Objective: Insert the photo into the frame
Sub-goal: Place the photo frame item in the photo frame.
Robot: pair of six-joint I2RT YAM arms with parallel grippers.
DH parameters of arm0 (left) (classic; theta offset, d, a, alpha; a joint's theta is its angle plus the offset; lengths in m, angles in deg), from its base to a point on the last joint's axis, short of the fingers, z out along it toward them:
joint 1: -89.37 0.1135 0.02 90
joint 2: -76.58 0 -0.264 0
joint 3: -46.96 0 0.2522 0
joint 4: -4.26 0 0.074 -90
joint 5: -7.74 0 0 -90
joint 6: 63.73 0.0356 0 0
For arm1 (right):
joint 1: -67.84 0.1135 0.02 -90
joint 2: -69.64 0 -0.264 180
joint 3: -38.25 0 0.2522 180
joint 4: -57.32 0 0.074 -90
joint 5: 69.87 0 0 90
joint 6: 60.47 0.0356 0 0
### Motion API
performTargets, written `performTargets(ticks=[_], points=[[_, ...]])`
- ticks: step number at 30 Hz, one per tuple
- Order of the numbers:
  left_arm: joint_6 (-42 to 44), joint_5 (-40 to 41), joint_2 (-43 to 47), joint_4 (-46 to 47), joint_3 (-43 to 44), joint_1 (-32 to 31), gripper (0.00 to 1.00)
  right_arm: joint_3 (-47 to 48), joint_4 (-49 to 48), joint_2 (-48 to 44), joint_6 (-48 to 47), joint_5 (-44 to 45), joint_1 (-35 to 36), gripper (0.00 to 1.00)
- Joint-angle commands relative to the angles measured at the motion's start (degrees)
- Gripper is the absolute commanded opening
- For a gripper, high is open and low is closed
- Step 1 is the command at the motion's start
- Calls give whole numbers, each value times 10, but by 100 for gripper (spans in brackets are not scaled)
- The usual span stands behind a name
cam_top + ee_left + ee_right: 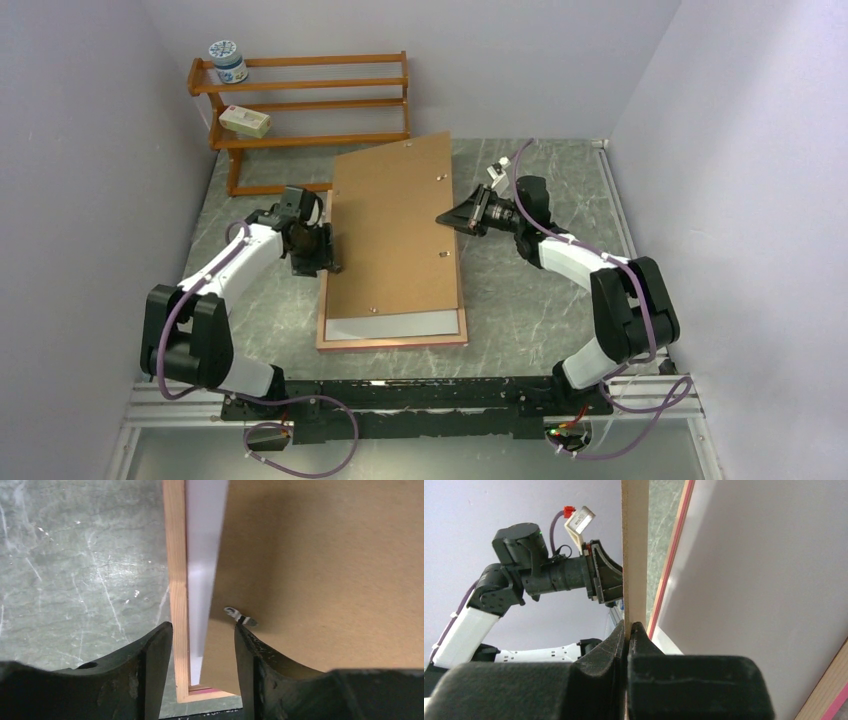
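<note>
The frame (392, 343) lies back-up on the table, its pink rim showing at the near edge. The photo (390, 325) lies inside it, white back up, seen as a near strip. A brown hardboard backing sheet (395, 230) covers most of it, tilted up on the right. My right gripper (447, 216) is shut on that sheet's right edge (634, 545). My left gripper (330, 255) is open at the left side; its fingers straddle the frame's rim (175, 580), the white photo strip (202, 555) and the sheet's edge (325, 570).
A wooden slatted rack (300, 100) stands at the back left, with a jar (228, 60) on top and a small box (245, 121) on a lower shelf. A metal turn clip (240, 616) sits on the sheet by my left gripper's right finger. Walls close in on both sides.
</note>
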Motion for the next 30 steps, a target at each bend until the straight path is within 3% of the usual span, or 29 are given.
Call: performTargets(ticks=[1, 6, 14, 20, 30], points=[[9, 12, 23, -4, 9, -9, 50, 19, -51, -3, 7, -7, 5, 0], [-36, 117, 35, -39, 9, -6, 37, 4, -56, -2, 15, -7, 4, 0], [-71, 154, 73, -27, 12, 4, 26, -16, -47, 15, 17, -21, 5, 0], [-85, 117, 42, -22, 16, 29, 28, -17, -59, 51, 35, -24, 5, 0], [-85, -19, -25, 33, 3, 100, 37, -2, -95, 115, 60, -41, 5, 0]])
